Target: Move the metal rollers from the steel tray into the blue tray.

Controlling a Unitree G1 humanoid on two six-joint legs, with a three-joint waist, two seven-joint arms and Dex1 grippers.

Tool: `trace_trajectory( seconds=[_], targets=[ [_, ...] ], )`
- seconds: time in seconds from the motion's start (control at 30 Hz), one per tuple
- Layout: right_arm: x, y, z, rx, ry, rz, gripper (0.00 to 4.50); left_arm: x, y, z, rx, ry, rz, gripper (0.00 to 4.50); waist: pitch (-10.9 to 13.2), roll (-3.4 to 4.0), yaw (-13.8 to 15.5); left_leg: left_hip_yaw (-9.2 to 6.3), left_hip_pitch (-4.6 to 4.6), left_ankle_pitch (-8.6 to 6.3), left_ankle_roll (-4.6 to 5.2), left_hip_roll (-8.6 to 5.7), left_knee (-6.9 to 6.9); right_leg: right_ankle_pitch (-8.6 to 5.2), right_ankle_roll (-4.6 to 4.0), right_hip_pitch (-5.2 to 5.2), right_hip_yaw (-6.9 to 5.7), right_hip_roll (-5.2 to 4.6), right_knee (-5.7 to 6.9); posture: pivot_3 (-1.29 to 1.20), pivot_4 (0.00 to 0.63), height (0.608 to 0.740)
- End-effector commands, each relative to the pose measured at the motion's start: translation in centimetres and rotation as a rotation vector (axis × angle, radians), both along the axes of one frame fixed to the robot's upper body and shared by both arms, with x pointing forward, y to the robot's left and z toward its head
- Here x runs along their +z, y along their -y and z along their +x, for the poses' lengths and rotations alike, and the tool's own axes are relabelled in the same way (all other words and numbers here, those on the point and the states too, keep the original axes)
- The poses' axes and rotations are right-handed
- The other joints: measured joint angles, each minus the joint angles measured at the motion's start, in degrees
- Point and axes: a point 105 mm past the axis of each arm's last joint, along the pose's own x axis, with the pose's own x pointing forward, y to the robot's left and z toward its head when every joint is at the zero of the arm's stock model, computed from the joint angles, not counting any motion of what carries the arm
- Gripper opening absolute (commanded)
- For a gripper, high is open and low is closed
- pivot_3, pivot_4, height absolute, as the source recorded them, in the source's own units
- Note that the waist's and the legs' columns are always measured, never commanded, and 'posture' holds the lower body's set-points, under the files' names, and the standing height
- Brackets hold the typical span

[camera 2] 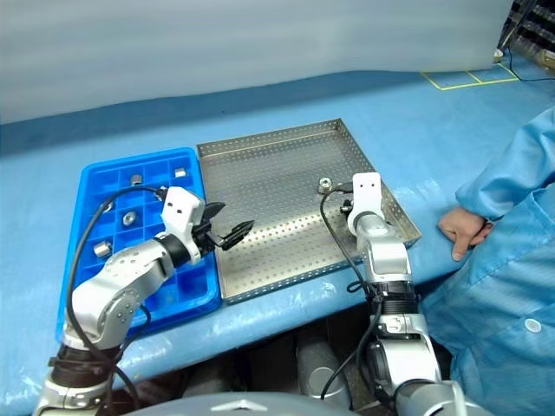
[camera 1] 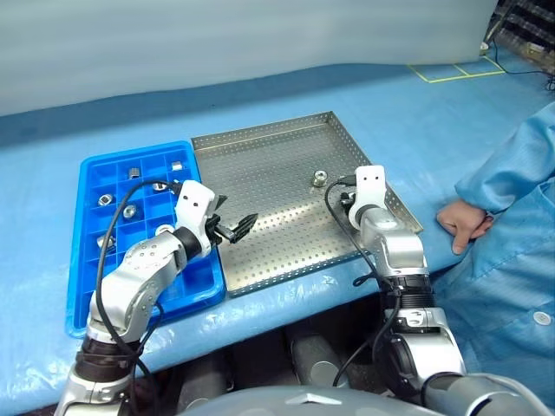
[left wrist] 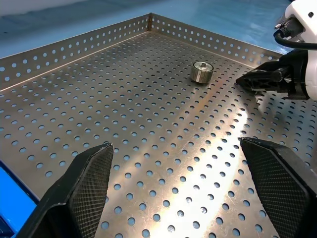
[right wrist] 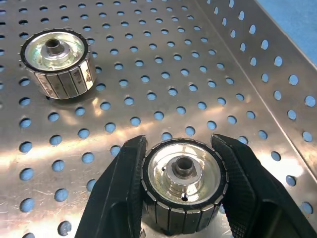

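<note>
The steel tray (camera 1: 260, 165) lies on the blue table, with the blue tray (camera 1: 82, 260) against its left side. In the right wrist view, my right gripper (right wrist: 178, 143) is shut on a metal roller (right wrist: 184, 183) that rests on the perforated floor near the tray's right rim. A second roller (right wrist: 56, 57) (camera 1: 319, 179) stands free just beyond it. Several rollers (camera 1: 130, 211) sit in cells of the blue tray. My left gripper (camera 1: 232, 217) hangs open over the steel tray's left part, holding nothing; its own view shows its fingers (left wrist: 94, 168) wide apart.
A person in a blue coat stands at the right, one hand (camera 1: 461, 221) resting on the table just beyond the steel tray's right rim. A cable loops from my left wrist over the blue tray. Yellow floor tape (camera 1: 455, 71) shows far back right.
</note>
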Motion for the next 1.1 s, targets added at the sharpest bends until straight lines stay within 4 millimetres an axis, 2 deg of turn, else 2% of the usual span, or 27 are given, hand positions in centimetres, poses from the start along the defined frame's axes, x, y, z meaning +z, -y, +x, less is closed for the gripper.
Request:
trace_trajectory(
  seconds=[0.03, 0.13, 0.2, 0.33, 0.47, 0.57, 0.73, 0.93, 1.1],
  targets=[
    [4.5, -3.4, -0.7, 0.189, 0.151, 0.091, 1.73, 2.5, -1.6, 0.2, 0.035, 0.088, 0.026, 4.50, 0.03, 0.04, -0.08, 0.00, 0.00, 0.00, 0.00, 0.02, 0.00, 0.00, 0.00, -0.01, 0.00, 0.02, 0.00, -0.24, 0.150, 0.740],
    [7.3, -8.6, -3.8, 0.513, 0.207, 0.138, 1.73, 3.1, -3.9, -0.1, 0.091, 0.103, 0.094, 4.50, 0.09, 0.15, -0.12, 0.02, -0.02, 0.00, 0.00, 0.05, -0.01, 0.00, 0.01, -0.08, 0.04, 0.06, 0.03, -0.23, 0.150, 0.740],
    [8.4, -11.4, -5.8, 0.649, 0.221, 0.181, 1.73, 3.3, -5.5, -0.6, 0.130, 0.101, 0.151, 4.50, 0.09, 0.15, -0.20, 0.01, -0.01, 0.00, 0.00, 0.12, -0.04, -0.02, 0.01, -0.10, 0.04, 0.12, 0.04, -0.23, 0.150, 0.740],
    [9.2, -16.6, -9.5, 0.899, 0.217, 0.227, 1.73, 4.7, -8.6, -2.3, 0.196, 0.122, 0.250, 4.50, 0.09, 0.13, 0.07, -0.04, 0.03, -0.01, -0.02, 0.25, -0.12, -0.26, -0.01, -0.11, -0.02, 0.18, 0.07, -0.21, 0.150, 0.740],
    [9.6, -20.3, -11.1, 1.041, 0.204, 0.299, 1.73, 5.8, -11.1, -3.4, 0.283, 0.131, 0.321, 4.50, 0.09, 0.11, 0.87, -0.02, 0.00, -0.01, -0.03, 0.23, -0.12, -0.33, -0.28, -0.13, -0.09, 0.05, 0.03, -0.18, 0.150, 0.740],
    [10.2, -22.3, -11.6, 1.110, 0.192, 0.360, 1.73, 5.7, -12.4, -4.0, 0.329, 0.108, 0.363, 4.50, 0.08, 0.09, 1.39, 0.02, 0.01, 0.00, -0.04, 0.16, -0.10, -0.31, -0.38, -0.13, -0.17, -0.10, 0.03, -0.15, 0.150, 0.740],
    [9.9, -25.2, -11.9, 1.173, 0.157, 0.331, 1.73, 5.4, -13.7, -5.0, 0.379, 0.080, 0.392, 4.50, 0.04, 0.02, 2.52, -0.07, 0.00, -0.01, -0.05, 0.15, -0.11, -0.26, -0.46, -0.16, -0.41, -0.22, 0.04, -0.10, 0.150, 0.740],
    [8.7, -28.5, -14.5, 1.317, 0.059, 0.362, 1.73, 5.1, -14.8, -6.1, 0.441, 0.061, 0.394, 4.50, 0.02, 0.00, 5.13, -0.12, 0.00, -0.02, -0.18, 0.17, -0.38, -0.24, -0.44, -0.26, -0.54, -0.24, 0.06, -0.04, 0.150, 0.740],
    [7.7, -29.9, -16.5, 1.397, -0.025, 0.408, 1.73, 5.0, -15.1, -6.9, 0.461, 0.043, 0.408, 4.50, 0.00, -0.05, 7.96, -0.22, 0.00, -0.08, -0.31, 0.21, -0.42, -0.40, -0.70, -0.28, -0.70, -0.25, 0.02, 0.01, 0.150, 0.740]
  ],
)
